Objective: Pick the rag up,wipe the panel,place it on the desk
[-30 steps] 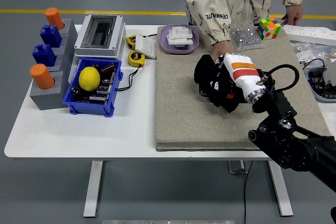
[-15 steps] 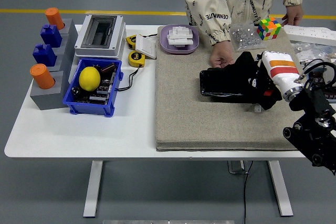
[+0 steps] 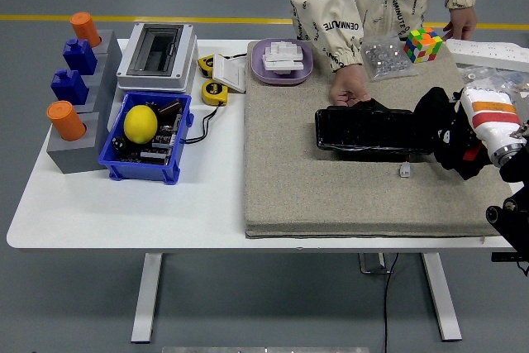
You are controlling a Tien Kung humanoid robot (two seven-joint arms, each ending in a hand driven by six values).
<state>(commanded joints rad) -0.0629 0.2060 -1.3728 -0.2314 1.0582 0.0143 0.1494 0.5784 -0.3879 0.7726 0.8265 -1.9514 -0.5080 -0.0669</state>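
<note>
Now: right hand with rag at panel's right end

Right hand (image 3: 453, 140) comes in from the right edge, black fingers curled around the dark rag (image 3: 436, 118), gripping it. Rag sits at the right end of the black panel (image 3: 368, 132), touching it. Panel lies flat on the tan felt mat (image 3: 289, 179), long side left to right. A person's hand (image 3: 350, 87) rests on the panel's far left corner. Small white piece (image 3: 404, 170) on the mat just in front of the panel. Farther out: colour cube (image 3: 423, 44) and clear bag (image 3: 386, 55) at the mat's far edge, purple tray (image 3: 282, 62) near its far left corner. On the white counter (image 3: 124, 212), blue bin (image 3: 149, 140) holds a lemon (image 3: 140, 122); grey box (image 3: 157, 55) behind it.
</note>
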